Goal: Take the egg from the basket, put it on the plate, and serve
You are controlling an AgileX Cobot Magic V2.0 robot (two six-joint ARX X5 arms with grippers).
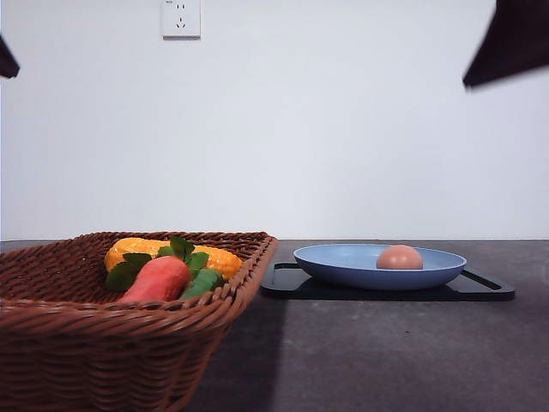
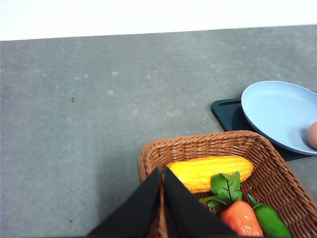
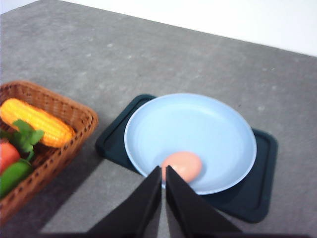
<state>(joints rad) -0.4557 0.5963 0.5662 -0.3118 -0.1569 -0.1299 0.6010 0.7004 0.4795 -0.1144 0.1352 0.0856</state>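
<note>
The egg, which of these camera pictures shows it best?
The right wrist view: it looks down on the egg lying whole in the light blue plate, near its rim. The front view shows the egg side-on, its base hidden by the rim. The left wrist view catches just a sliver of it at the picture's edge.

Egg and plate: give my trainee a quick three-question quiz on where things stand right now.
1. True or false: the egg lies in the plate.
2. What does the plate rest on? A) the basket B) the black tray C) bare table
3. Name the yellow item in the basket beside the carrot.

Key:
1. True. It lies in the plate, off centre.
2. B. The tray's corners stick out around the plate.
3. The corn, lying with the carrot and a green vegetable. Both grippers, left and right, look closed and empty, above the scene.
</note>
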